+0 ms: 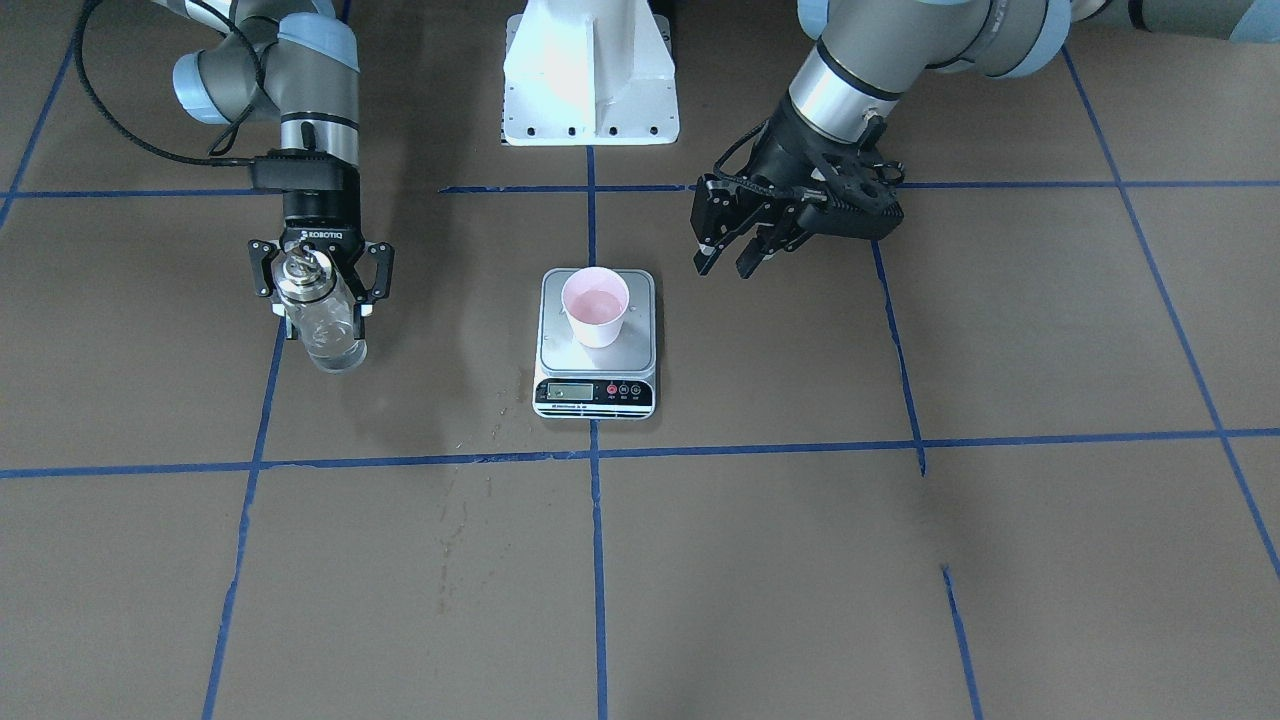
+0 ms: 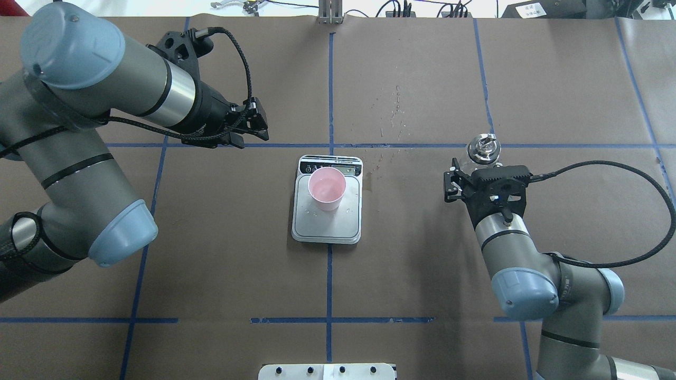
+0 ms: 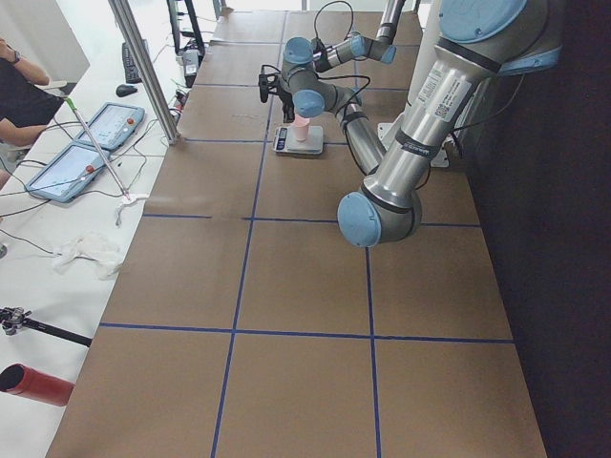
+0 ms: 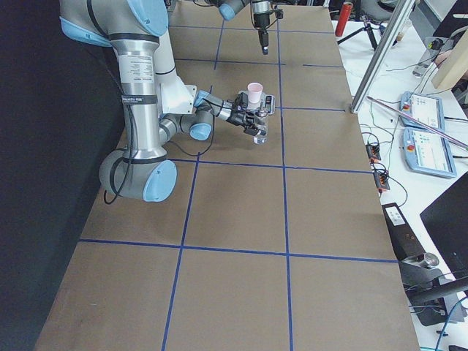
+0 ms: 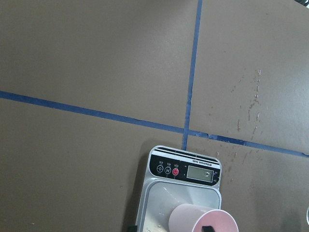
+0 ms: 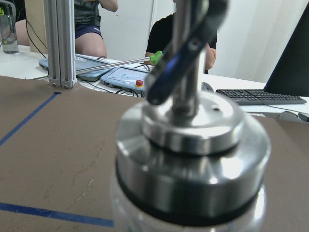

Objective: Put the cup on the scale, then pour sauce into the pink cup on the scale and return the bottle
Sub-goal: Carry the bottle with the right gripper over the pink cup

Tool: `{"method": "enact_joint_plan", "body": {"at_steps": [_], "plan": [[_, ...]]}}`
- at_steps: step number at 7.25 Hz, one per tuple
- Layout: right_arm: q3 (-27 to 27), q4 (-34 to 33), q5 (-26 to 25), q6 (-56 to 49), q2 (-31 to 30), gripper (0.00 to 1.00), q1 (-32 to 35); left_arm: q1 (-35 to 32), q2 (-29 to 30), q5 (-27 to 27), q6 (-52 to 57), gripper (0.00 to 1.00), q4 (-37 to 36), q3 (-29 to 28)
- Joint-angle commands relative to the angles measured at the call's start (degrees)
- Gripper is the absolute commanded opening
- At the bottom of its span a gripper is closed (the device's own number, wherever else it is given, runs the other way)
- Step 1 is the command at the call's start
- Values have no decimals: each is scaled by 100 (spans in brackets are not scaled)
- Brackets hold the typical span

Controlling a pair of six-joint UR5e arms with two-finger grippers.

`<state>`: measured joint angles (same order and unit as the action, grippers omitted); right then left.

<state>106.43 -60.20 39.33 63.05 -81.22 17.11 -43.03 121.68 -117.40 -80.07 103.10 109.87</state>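
1. The right gripper (image 1: 322,318) is tilted well away from straight down, and its two fingers are closed against the sides of the small clear glass bottle with the shiny metal pourer cap (image 1: 330,345).
2. The bottle stands upright between the fingers with its cap just under the gripper's palm. Its base does not touch the brown table (image 1: 800,560).
3. The bottle and right gripper are well apart from the flat silver-grey kitchen scale with a black front strip (image 1: 595,395), out on the robot's right side.
4. The small pale pink tapered cup (image 1: 596,308) stands upright on the scale's plate. It sits toward the display end and leaves bare plate around it.
5. The left gripper (image 1: 728,262) is tilted, with its fingers parted by a moderate gap and nothing between them.
6. It hangs above the table on the robot's left of the scale, near the cup but touching neither cup nor scale.
7. The right wrist view is filled by the bottle's metal cap.
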Motion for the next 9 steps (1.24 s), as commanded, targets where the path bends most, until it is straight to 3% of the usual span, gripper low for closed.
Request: {"method": "enact_joint_plan", "body": {"at_steps": [1, 2, 4, 6, 7, 9], "plan": [[35, -1690, -40, -810, 884, 0, 12, -56, -266, -11, 52, 53, 8, 375], [70, -2532, -57, -1056, 967, 0, -23, -187, -398, -37, 61, 53, 17, 534], [114, -4499, -74, -1252, 1843, 0, 3, -232, -443, -46, 61, 52, 17, 553], [71, -5001, -109, -1835, 2014, 0, -32, -310, -470, -46, 61, 52, 17, 553], [62, -5002, -292, -2319, 2153, 0, -58, -372, -896, -46, 279, 50, 70, 771], [-279, -5028, -1099, -2394, 2215, 0, -426, -556, -1190, -55, 702, 50, 53, 949]]}}
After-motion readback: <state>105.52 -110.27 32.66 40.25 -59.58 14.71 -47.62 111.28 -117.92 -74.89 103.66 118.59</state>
